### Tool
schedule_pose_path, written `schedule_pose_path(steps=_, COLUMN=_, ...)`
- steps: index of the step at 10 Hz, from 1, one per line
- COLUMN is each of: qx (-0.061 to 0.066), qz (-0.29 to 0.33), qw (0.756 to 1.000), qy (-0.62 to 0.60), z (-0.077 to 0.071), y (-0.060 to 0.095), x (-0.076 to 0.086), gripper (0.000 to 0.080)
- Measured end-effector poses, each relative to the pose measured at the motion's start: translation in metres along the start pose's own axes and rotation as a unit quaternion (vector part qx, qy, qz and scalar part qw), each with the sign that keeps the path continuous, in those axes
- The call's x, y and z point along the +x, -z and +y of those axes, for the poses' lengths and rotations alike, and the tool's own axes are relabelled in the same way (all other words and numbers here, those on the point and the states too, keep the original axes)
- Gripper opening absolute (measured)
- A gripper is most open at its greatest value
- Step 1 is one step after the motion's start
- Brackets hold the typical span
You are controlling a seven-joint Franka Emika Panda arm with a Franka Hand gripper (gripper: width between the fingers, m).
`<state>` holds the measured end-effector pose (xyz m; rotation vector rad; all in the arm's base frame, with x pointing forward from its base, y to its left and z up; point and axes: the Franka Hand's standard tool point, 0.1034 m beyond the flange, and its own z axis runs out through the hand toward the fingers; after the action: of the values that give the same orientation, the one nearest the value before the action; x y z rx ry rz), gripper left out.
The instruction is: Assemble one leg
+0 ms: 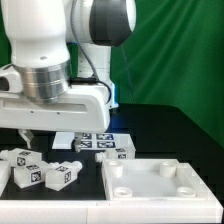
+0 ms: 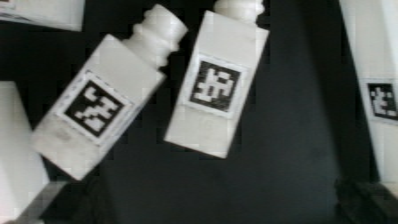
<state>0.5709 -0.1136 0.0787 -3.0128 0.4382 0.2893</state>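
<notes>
We see the gripper (image 1: 24, 134) hanging low over the desk (image 1: 165, 135), near the front corner at the exterior view's left. Beneath it lies a cluster of 3. The front leg (image 1: 27, 176) is by the front edge, the second leg (image 1: 62, 175) is just beside it, and the third leg (image 1: 18, 157) is just behind them. A fourth leg (image 1: 117, 151) lies nearer the middle of the desk, just beside the marker board (image 1: 85, 140). The rimmed panel (image 1: 155, 180) fills the front corner at the exterior view's right, its round sockets facing up.

Over to the wrist view now, and the gripper (image 2: 214, 205) is spread wide. Its dark fingertips (image 2: 63, 200) are well apart, with only bare desk between them. Beyond them we see 2 legs lying side by side, tags up, both tilted. One leg (image 2: 98, 105) and its neighbour (image 2: 222, 85) are near each other but apart, and neither touches the fingertips.
</notes>
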Motion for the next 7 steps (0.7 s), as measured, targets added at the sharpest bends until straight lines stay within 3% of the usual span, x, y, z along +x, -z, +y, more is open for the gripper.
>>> schedule_pose_path(steps=1, qx=0.0, qz=0.0, qw=1.0, qy=-0.001, z=0.002, y=0.0, x=0.0, gripper=0.0649)
schedule_pose_path(steps=2, qx=0.008, qz=-0.01, qw=1.0, qy=-0.011, z=0.003, y=-0.001, x=-0.001, gripper=0.0649)
schedule_pose_path(steps=3, qx=0.039, qz=-0.047, qw=0.997, qy=-0.052, z=0.012, y=0.004, x=0.006, gripper=0.0649)
schedule_pose_path(steps=4, qx=0.052, qz=-0.06, qw=0.994, qy=-0.075, z=0.019, y=0.007, x=0.017, gripper=0.0649)
schedule_pose_path(steps=6, qx=0.065, qz=-0.085, qw=0.99, qy=-0.092, z=0.024, y=0.005, x=0.027, gripper=0.0649)
schedule_pose_path(steps=7, qx=0.069, qz=-0.122, qw=0.986, qy=-0.092, z=0.024, y=0.002, x=0.018, gripper=0.0649)
